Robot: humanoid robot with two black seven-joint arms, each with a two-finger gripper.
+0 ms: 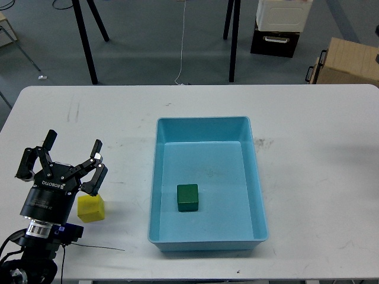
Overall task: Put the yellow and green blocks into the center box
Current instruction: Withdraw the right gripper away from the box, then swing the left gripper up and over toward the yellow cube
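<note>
A green block lies inside the light blue box in the middle of the white table, near its front left part. A yellow block sits on the table to the left of the box. My left gripper is open and empty. It stands just left of and behind the yellow block, with its right fingers above the block's far edge. My right gripper is out of view.
The white table stretches right of the box. Beyond its far edge are black stand legs, a cardboard box and a black and white case on the floor.
</note>
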